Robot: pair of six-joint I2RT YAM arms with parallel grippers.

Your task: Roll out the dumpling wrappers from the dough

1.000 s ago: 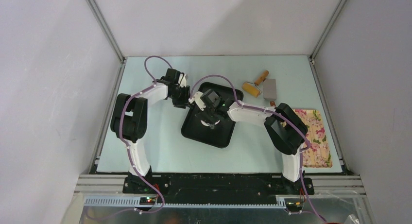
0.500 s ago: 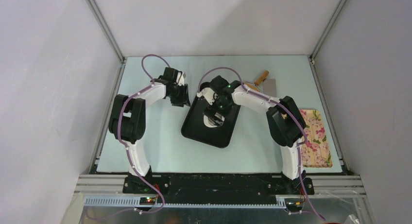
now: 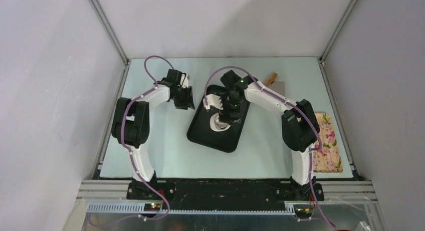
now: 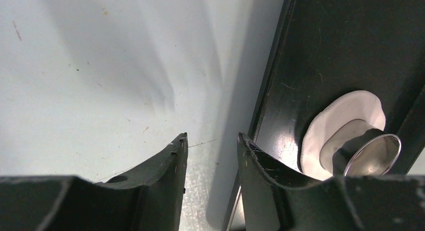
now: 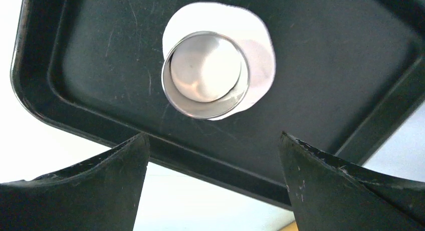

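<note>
We log the right gripper (image 5: 213,136) released above the steel cup (image 5: 205,74) standing on the dough (image 5: 255,35), mid-tray (image 5: 351,65); left gripper (image 4: 210,138) parted, empty.

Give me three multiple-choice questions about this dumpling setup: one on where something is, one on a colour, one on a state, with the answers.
1. Where does the steel cup stand?
A. on a wooden board
B. on the dough in the tray
C. inside a bowl

2. What colour is the tray?
A. black
B. red
C. white

3. How is the right tool?
A. shut on the cup
B. shut on a rolling pin
C. open and empty

Answers: B, the cup sits on the flattened white dough. A, the tray is black all over. C, its fingers stand wide apart above the tray with nothing between them.
</note>
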